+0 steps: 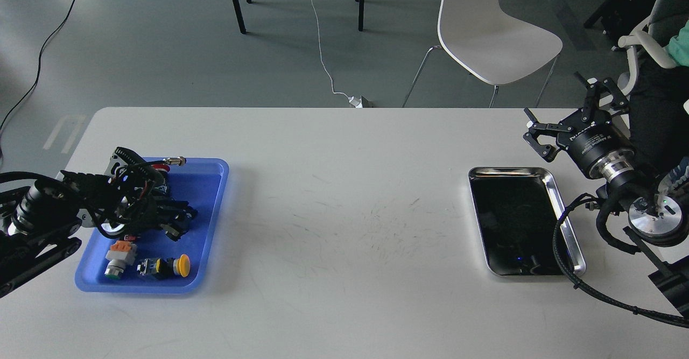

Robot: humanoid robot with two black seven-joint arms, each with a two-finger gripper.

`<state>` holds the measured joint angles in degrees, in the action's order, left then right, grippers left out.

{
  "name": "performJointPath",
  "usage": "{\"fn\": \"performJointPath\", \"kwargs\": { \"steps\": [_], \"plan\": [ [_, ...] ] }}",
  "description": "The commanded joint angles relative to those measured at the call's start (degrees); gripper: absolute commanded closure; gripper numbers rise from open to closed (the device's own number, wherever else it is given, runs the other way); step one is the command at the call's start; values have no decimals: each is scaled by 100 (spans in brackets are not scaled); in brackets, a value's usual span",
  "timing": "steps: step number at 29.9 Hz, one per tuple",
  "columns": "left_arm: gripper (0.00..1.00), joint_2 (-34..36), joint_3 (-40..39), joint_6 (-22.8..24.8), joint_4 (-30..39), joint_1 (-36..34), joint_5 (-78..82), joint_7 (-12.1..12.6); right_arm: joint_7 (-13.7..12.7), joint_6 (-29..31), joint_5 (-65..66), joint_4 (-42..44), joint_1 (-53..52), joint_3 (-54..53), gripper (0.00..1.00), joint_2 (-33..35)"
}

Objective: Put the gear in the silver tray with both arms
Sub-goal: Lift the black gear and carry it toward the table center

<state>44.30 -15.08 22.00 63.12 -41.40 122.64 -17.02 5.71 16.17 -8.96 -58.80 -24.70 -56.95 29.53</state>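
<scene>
Reaching: the left gripper (175, 224) is low over the blue tray (212, 187), among dark parts; its fingers merge with the clutter, so I cannot tell whether they are spread or clamped on anything.
Gear: I cannot pick it out for certain; it is likely in the dark tangle under the left gripper, inside the blue tray.
Doing it well: judging from here, the pick should come straight up, clear of the blue rim, before crossing the table (344, 203) toward the other arm.
Right gripper: (560, 111) held up off the table beyond the far right corner of the silver tray (570, 230), fingers spread and holding nothing.
Silver tray: flat on the right side of the table, its floor bare, well apart from the blue tray.
Neighbours: a grey and orange button (119, 258) and a yellow-capped switch (164, 266) lie near the blue tray's front edge, close enough to be nudged.
Obstacles: the right arm's black cable (562, 240) loops over the silver tray's right rim and may snag a drop there.
Beyond: a white chair (484, 30) stands clear of the work.
</scene>
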Motion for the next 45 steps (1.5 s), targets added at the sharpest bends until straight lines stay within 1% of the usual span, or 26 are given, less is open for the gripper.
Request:
{"fn": "performJointPath", "kwargs": {
  "steps": [1, 5, 9, 11, 13, 15, 18, 25, 27, 32, 36, 39, 42, 45],
  "plan": [
    [92, 17, -30, 6, 7, -183, -73, -74, 0, 0, 0, 0, -17, 0, 1, 0],
    [92, 52, -31, 278, 147, -535, -635, -74, 0, -8, 0, -9, -44, 0, 1, -9],
    [92, 140, -39, 559, 489, -1070, -776, -65, 0, -8, 0, -97, -79, 9, 1, -44],
    [92, 236, -66, 600, 779, -1290, -785, -48, 0, -8, 0, -97, -79, 9, 1, -26],
    [92, 281, -101, 600, 1060, -1423, -855, 5, 0, -8, 0, -88, -87, 9, 1, -9],
    [92, 272, -101, 600, 1298, -1528, -987, 110, 0, -8, 0, -53, -87, 9, 1, 0],
    [92, 124, -83, 600, 1413, -1555, -1022, 304, 0, -8, 0, -18, -79, 35, 1, 9],
    [92, -983, -39, 600, 1361, -1546, -943, 646, 0, 0, 8, -35, -87, 114, 1, -9],
    [92, -1343, -22, 600, 1343, -1546, -943, 813, 0, 0, 8, -27, -105, 114, 1, 9],
    [92, -2196, -22, 600, 1212, -1502, -943, 1086, 0, 0, 8, -9, -167, 141, 1, 9],
    [92, -2978, 39, 600, 703, -1397, -874, 1113, 0, -8, 8, -9, -167, 141, 1, 9],
    [92, -3541, 241, 600, 114, -1274, -610, 1069, 0, -8, 8, -9, -167, 141, 1, 18],
    [92, -3980, 522, 600, -387, -1247, -574, 1025, 0, -8, 8, 0, -167, 141, 1, 26],
    [92, -4262, 812, 600, -626, -1247, -583, 1016, 0, -8, 8, 0, -167, 149, 1, 18]
  ]
}}
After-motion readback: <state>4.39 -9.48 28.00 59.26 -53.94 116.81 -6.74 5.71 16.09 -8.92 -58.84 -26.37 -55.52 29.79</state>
